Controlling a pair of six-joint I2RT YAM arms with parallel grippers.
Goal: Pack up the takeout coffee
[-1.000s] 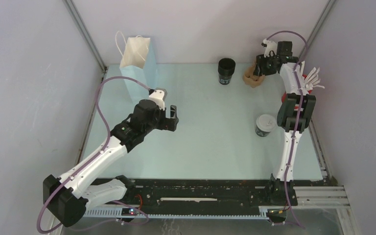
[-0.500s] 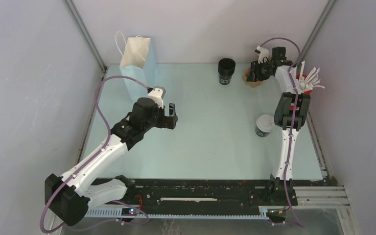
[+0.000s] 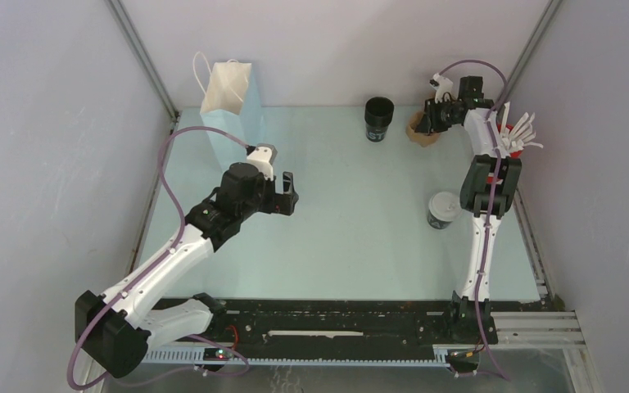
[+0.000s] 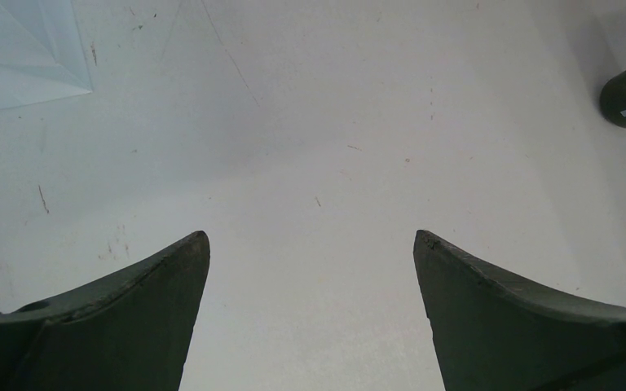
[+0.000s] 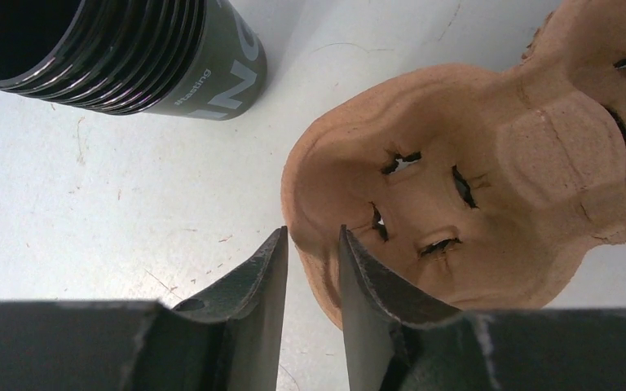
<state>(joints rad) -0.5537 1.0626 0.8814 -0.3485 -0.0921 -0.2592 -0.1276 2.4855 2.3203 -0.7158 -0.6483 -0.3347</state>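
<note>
The lidded coffee [image 3: 443, 209] stands upright at the right of the worktop [image 3: 352, 246], beside the right arm, closer to its base than the right tool [image 5: 311, 236]; that tool straddles the rim of the pulp cup tray [image 5: 456, 187], narrowed, though I cannot tell if it bites; the left tool [image 4: 310, 236] hangs released, farther off.

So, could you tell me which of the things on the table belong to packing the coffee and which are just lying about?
Belong, likely: takeout coffee with white lid; pulp cup carrier, rim straddled by the right gripper; paper bag.
Lying about: lidless black cup; red cup of white sticks.
</note>
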